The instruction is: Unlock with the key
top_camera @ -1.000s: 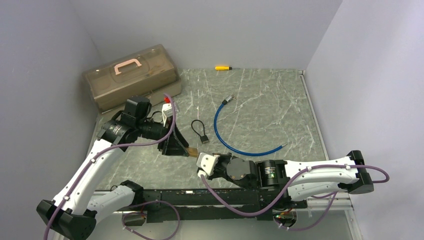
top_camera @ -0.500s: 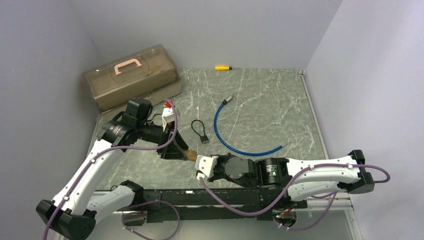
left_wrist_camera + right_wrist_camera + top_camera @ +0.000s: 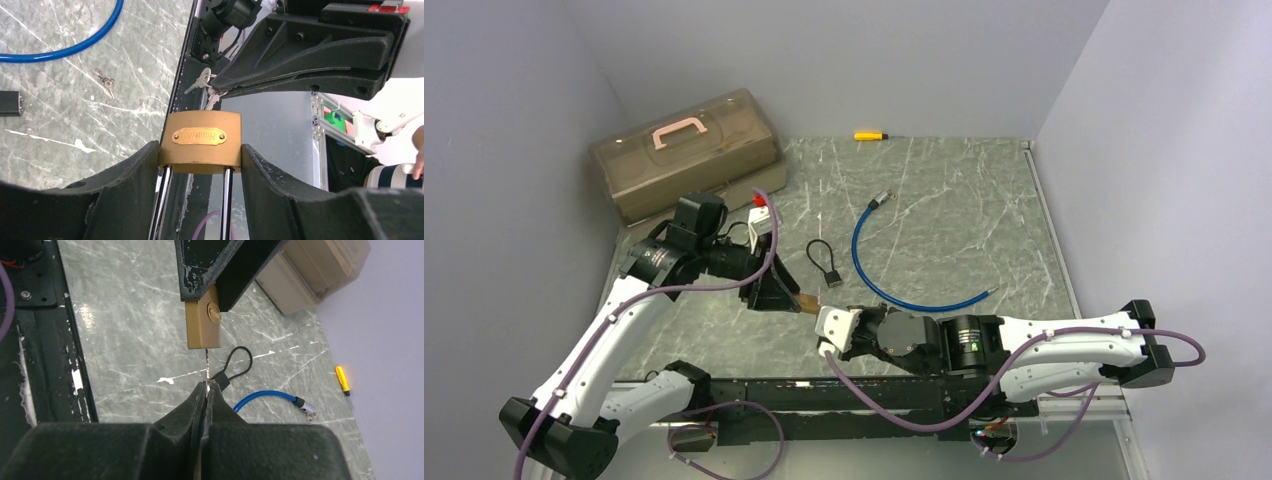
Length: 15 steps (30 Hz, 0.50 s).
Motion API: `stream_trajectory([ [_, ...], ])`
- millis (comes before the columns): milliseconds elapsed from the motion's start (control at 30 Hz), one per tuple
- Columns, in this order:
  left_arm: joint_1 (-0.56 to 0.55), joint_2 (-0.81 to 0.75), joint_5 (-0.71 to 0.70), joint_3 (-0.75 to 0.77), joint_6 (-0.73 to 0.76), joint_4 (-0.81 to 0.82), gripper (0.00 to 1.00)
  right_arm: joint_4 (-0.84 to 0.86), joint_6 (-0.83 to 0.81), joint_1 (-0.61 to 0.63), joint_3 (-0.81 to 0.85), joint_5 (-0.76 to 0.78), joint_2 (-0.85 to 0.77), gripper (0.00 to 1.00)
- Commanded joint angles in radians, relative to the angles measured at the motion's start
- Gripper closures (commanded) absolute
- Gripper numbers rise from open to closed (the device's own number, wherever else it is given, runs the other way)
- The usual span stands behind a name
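My left gripper is shut on a brass padlock and holds its body between the pads, with the steel shackle pointing back into the gripper. The padlock is off the table near the front edge. My right gripper is shut on a silver key. The thin key blade runs straight from the fingertips up to the bottom face of the padlock. In the left wrist view the key meets the padlock's end, and a spare key on the ring hangs beside it.
A small black cable lock and a blue cable lie mid-table just behind the grippers. A loose key pair lies on the marble. A brown toolbox stands at the back left and a yellow screwdriver at the back wall.
Both grippers dipped slightly toward the front edge and came back. The padlock and key stay held and lined up end to end.
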Motion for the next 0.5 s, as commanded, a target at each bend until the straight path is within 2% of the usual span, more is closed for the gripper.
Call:
stream_trajectory([
  [0, 0.003, -0.002, 0.189, 0.067, -0.153, 0.345, 1.00, 0.255, 0.023, 0.033, -0.008, -0.185, 0.012, 1.00],
  [133, 0.004, -0.006, 0.298, 0.056, -0.193, 0.403, 1.00, 0.283, 0.017, 0.033, -0.045, -0.165, -0.010, 1.00],
  [467, 0.004, -0.012, 0.407, 0.057, -0.103, 0.345, 1.00, 0.322, -0.004, 0.033, -0.059, -0.220, -0.066, 1.00],
])
